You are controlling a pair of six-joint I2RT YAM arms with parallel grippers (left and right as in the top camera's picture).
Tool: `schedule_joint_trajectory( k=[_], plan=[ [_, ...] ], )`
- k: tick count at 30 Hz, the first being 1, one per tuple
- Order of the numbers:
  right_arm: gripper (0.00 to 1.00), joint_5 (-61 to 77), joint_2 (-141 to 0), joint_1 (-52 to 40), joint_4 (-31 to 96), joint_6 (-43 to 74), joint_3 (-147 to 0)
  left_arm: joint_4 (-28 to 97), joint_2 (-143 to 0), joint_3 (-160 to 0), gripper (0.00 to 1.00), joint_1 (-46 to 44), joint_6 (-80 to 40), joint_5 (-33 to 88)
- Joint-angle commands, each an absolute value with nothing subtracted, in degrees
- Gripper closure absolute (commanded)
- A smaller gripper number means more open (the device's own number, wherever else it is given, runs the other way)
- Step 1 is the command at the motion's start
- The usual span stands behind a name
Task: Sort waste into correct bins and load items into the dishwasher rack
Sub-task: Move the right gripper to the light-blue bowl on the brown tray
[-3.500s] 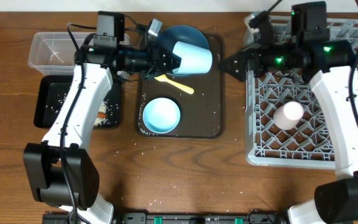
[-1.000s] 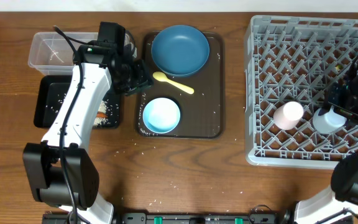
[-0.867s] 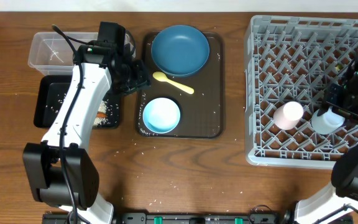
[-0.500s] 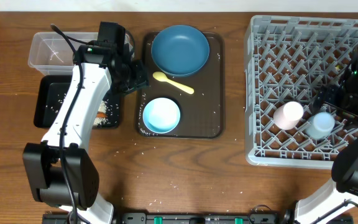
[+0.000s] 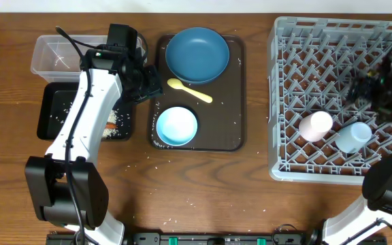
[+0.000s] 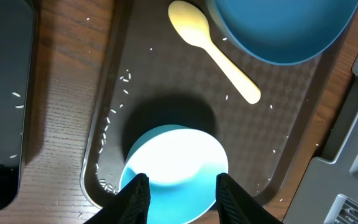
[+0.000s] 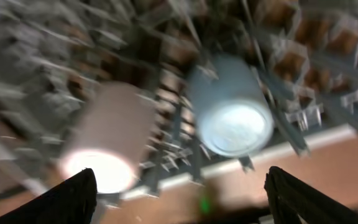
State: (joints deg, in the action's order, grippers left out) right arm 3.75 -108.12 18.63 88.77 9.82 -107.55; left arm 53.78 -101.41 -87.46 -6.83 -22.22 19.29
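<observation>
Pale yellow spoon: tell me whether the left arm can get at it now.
Probably yes: the spoon lies uncovered on the brown tray, close to the left gripper, with nothing between them.

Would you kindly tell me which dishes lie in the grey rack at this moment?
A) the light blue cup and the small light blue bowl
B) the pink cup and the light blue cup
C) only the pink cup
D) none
B: the pink cup and the light blue cup lie side by side in the dishwasher rack, while the light blue bowl sits on the brown tray.
</observation>
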Motion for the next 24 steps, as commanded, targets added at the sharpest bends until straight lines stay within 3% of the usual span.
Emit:
schedule_joint_trajectory(
  k=[1,15,24],
  plan=[
    [0.16,10.7,-104.1,15.3,88.2,8.1,-114.9,54.0,-101.4,-87.5,0.63,-6.7,-21.3,18.7],
    [0.14,15.2,-102.6,-12.2,75.5,9.9,-119.1,57.8,-101.4,-87.5,0.62,-6.7,-19.1,18.5],
    [0.24,15.0,-110.7,-23.1,71.7,15.3,-119.1,60.0,-101.4,-87.5,0.62,-6.3,-19.2,10.3]
  ],
)
